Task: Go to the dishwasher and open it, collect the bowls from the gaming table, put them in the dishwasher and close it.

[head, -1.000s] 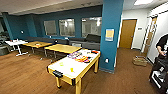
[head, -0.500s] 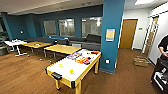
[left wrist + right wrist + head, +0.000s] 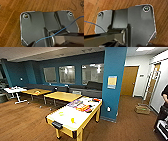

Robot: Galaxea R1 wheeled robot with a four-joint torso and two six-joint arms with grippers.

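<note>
The game table [image 3: 75, 115] stands mid-room beside the blue pillar [image 3: 113, 82]; small, colourful things, likely light, rigid bowls best gripped by the rim, crowd its far end. Gripper states: cannot tell.

From high on the robot we look forward and down across a lounge, a white-topped game table [image 3: 75, 114] near and a blue pillar [image 3: 113, 82] beyond. Each wrist camera faces straight down, close over the wood floor [image 3: 10, 18] [image 3: 161, 18], shared by all views.
</note>
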